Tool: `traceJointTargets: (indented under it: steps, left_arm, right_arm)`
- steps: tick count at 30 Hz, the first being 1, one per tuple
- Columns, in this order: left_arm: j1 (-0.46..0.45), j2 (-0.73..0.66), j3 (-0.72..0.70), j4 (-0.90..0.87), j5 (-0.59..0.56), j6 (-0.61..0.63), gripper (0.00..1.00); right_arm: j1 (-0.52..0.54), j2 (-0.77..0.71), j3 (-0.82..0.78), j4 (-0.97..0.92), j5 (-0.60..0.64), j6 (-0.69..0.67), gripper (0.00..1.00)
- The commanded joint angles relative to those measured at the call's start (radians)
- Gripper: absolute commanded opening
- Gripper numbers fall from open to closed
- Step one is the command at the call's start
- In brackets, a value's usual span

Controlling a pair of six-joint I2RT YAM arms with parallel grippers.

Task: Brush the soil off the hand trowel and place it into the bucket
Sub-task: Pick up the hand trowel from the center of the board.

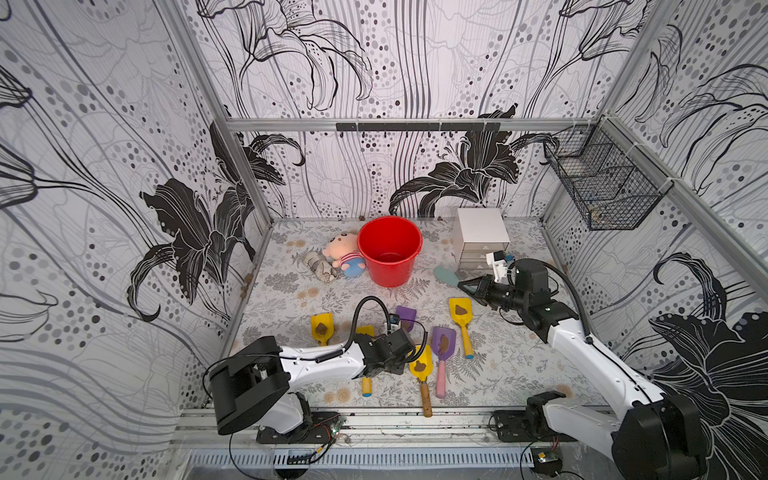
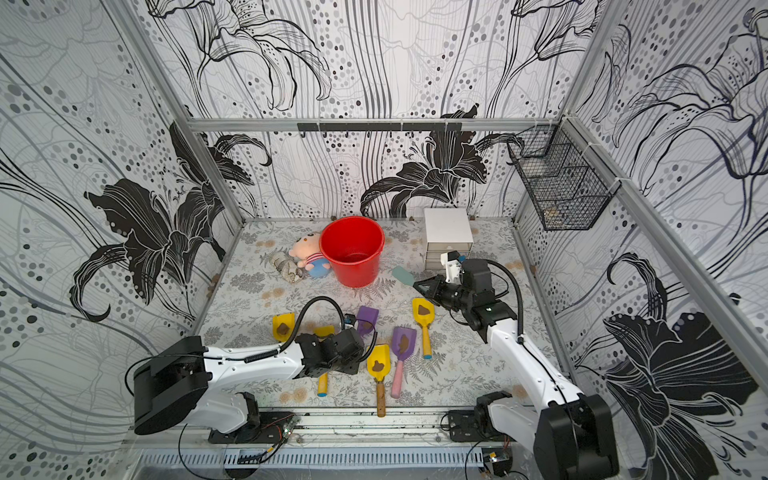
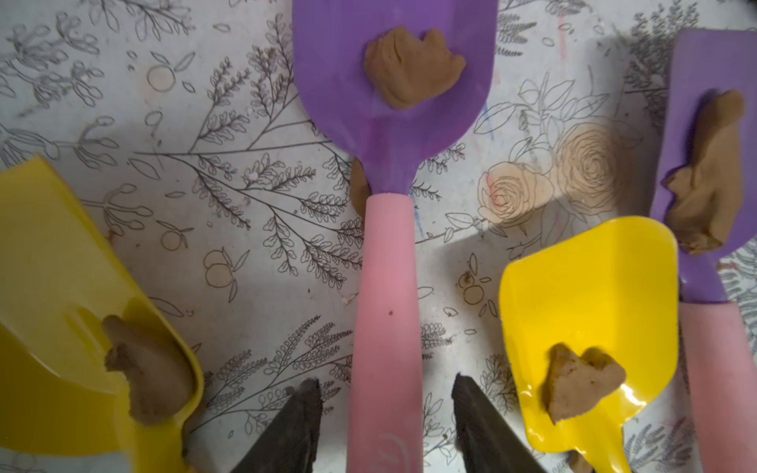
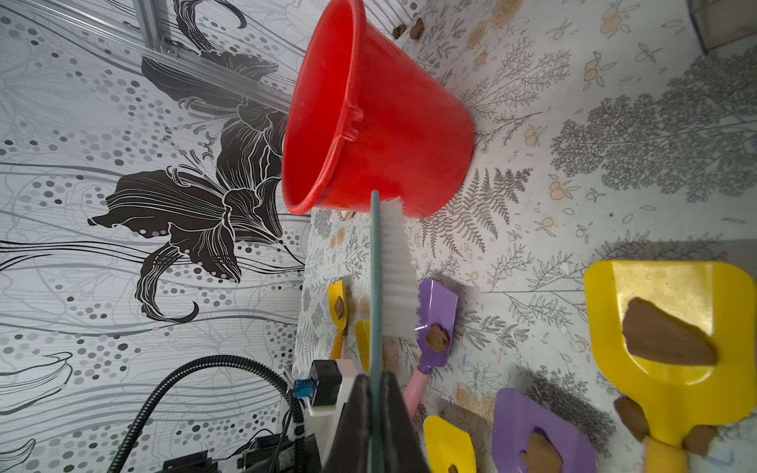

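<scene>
Left gripper (image 3: 386, 381): jaws part-open, straddling the pink handle of the purple trowel (image 3: 389, 123). There is a gap on each side, so no grip yet. 1 soil clump (image 3: 413, 67) sits on its blade, straight ahead of the fingertips. A yellow trowel (image 3: 82, 286) flanks the jaws on one side and a 2nd yellow trowel (image 3: 590, 307) on the opposite side, each carrying a clump. A 2nd purple trowel (image 3: 704, 164), also soiled, lies past that one.

Right gripper (image 4: 375, 379): clamped on the teal handle of the brush (image 4: 393, 266), white bristles along one side.

Bucket (image 1: 390, 274) (image 2: 353, 270): upright, near and ahead of the brush tip but apart from it in both top views. It is well beyond the left gripper, past the purple trowel's blade.
</scene>
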Motion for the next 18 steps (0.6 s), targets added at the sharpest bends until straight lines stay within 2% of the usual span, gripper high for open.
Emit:
traceJointTargets:
  steps: [1,11,16,18]
  left_arm:
    - [-0.002,0.024,-0.006,0.039,0.006,0.007,0.49]
    - [0.001,-0.007,-0.058,0.14,-0.043,0.053,0.24]
    - [0.006,-0.114,-0.033,0.073,-0.034,0.138,0.0]
    - [0.013,-0.164,0.007,0.001,-0.008,0.173,0.0]
  right_arm:
    - [-0.005,-0.019,-0.012,-0.018,-0.001,-0.022,0.0]
    - [-0.005,0.014,-0.027,-0.062,-0.07,0.019,0.0]
    - [-0.007,-0.006,-0.014,-0.105,-0.13,0.037,0.0]
    - [-0.008,-0.036,-0.017,-0.112,-0.167,0.06,0.0]
